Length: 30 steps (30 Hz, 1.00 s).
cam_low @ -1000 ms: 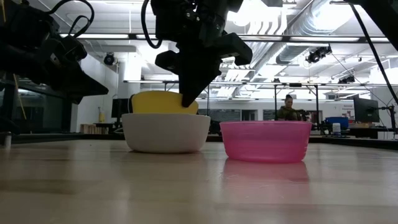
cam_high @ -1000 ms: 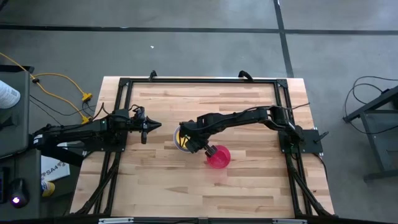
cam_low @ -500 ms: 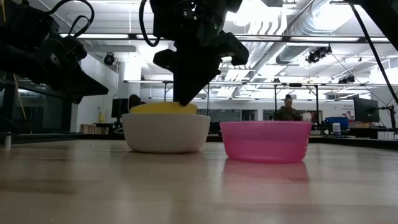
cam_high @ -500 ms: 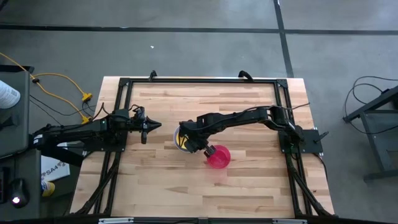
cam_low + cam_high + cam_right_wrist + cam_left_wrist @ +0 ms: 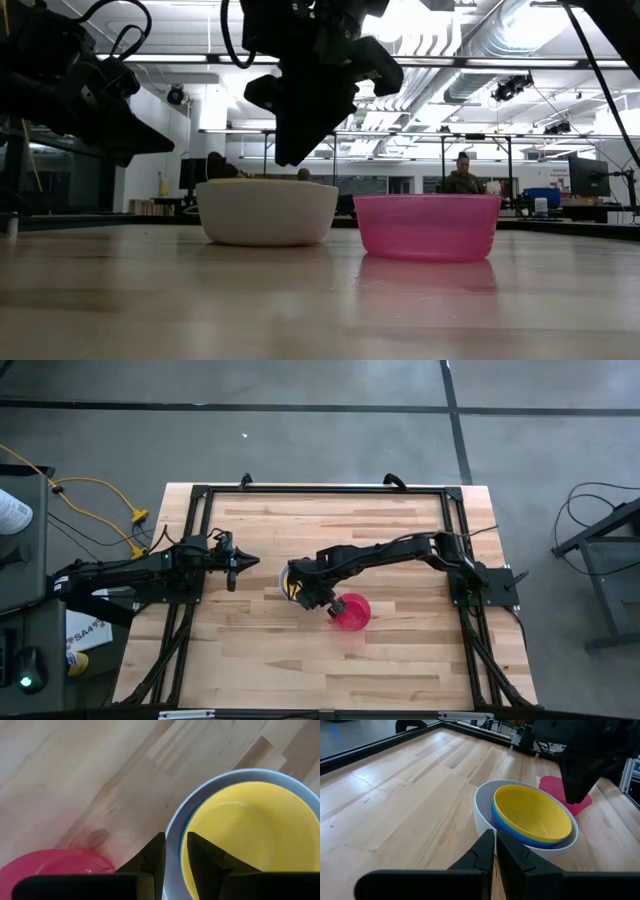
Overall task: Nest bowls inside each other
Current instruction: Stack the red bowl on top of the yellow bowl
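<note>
A white bowl (image 5: 267, 213) stands on its base at the table's middle. A blue bowl (image 5: 520, 837) sits inside it, and a yellow bowl (image 5: 250, 830) sits inside the blue one. A red bowl (image 5: 427, 227) stands by itself on the table, just right of and nearer than the stack. My right gripper (image 5: 174, 851) hangs open, pointing steeply down, a little above the stack's rim on the side next to the red bowl. It touches nothing. My left gripper (image 5: 495, 851) is shut and empty, and rests left of the stack.
A black frame (image 5: 320, 490) runs round the wooden table top. Bare wood lies in front of both bowls and along the far edge. People and shelving show in the room beyond the table.
My right gripper has opened and let go of the yellow bowl. A second ago the bowl stood tilted above the white bowl's rim. It has dropped into the stack and now barely rises above that rim. The gripper has stayed above it.
</note>
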Each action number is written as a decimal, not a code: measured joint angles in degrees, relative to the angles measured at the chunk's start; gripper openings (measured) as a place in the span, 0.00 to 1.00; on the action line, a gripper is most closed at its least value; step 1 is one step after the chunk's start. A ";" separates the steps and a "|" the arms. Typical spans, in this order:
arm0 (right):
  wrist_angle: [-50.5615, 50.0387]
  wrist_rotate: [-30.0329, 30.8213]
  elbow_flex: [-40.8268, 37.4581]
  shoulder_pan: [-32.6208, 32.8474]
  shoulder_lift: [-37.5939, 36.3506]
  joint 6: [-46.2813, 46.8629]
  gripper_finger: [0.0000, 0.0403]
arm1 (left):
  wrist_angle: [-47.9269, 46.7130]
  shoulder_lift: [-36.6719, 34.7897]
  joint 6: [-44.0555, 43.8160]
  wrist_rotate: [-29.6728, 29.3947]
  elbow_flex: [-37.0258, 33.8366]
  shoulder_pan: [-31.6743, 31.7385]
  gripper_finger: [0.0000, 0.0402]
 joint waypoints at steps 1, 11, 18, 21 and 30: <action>0.11 0.01 0.00 0.08 -0.01 -0.02 0.18 | 0.00 0.00 0.00 0.02 -0.01 -0.01 0.05; 0.83 4.01 0.00 0.75 -0.07 1.11 0.18 | 0.00 0.00 0.00 0.00 0.01 -0.01 0.05; -3.91 3.95 0.00 0.76 -0.07 12.92 0.18 | 0.00 0.00 0.00 0.00 0.01 0.01 0.05; -4.10 4.17 0.00 1.00 -0.75 19.15 0.18 | 0.00 0.00 0.00 0.00 -0.01 0.01 0.05; -3.37 8.34 0.02 4.04 -8.10 29.83 0.18 | 0.00 0.00 -0.01 0.02 0.00 -0.01 0.05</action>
